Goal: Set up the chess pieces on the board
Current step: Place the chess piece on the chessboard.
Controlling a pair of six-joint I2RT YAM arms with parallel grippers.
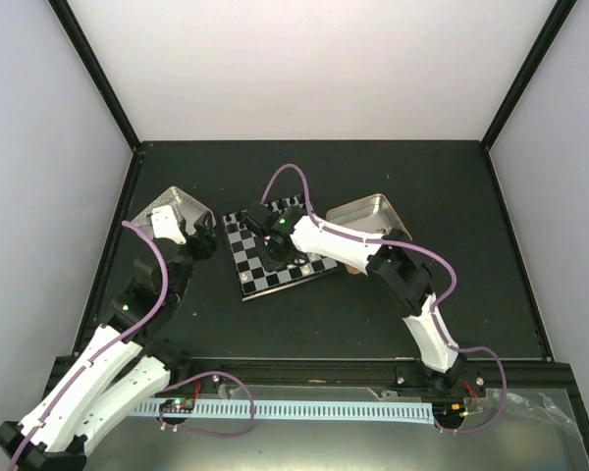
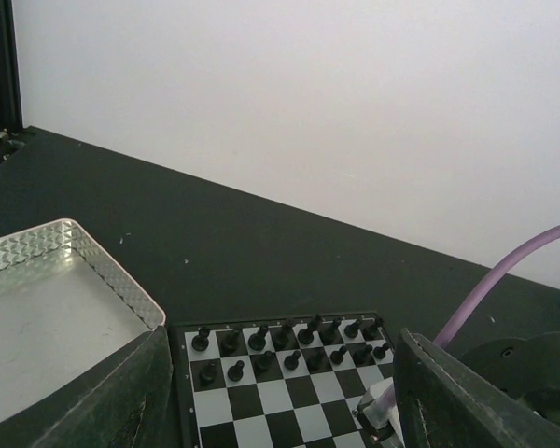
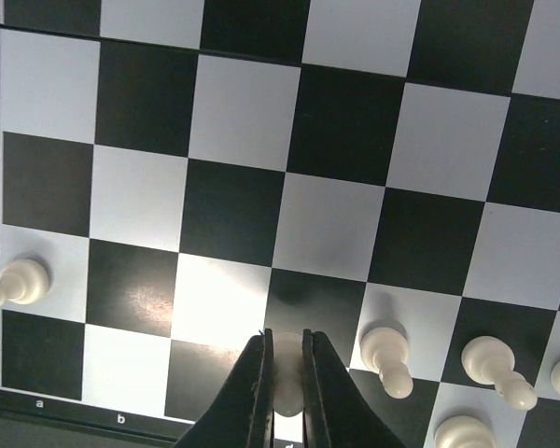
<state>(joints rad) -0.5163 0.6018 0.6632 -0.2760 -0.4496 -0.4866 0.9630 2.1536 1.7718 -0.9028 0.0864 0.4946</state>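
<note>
- The board (image 1: 253, 282) lies in the middle of the table (image 1: 452, 196), between a silver tin (image 1: 173, 208) toward the left edge and a gold-rimmed tin (image 1: 371, 209) toward the right.
- The right gripper (image 3: 287, 353) hangs over the board's white-side edge, its fingers pinched shut on a white piece (image 3: 287, 385) held upright above the second row.
- Whether that piece's base touches the square I cannot tell (the fingers hide it).
- Other white pieces (image 3: 386, 358) stand just to its right in the first two rows, and a lone one (image 3: 21, 281) stands near the board's left corner on row two.
- The black pieces (image 2: 289, 343) fill two rows along the opposite edge, so that side looks done.
- The left gripper (image 2: 282, 406) waits beside the silver tin with its fingers spread and nothing between them.
- The step in hand appears to be seating this white piece in the second row.
- Next it probably needs lowering square onto its spot, then a release and a straight lift, since the neighbour stands close enough to be knocked.
</note>
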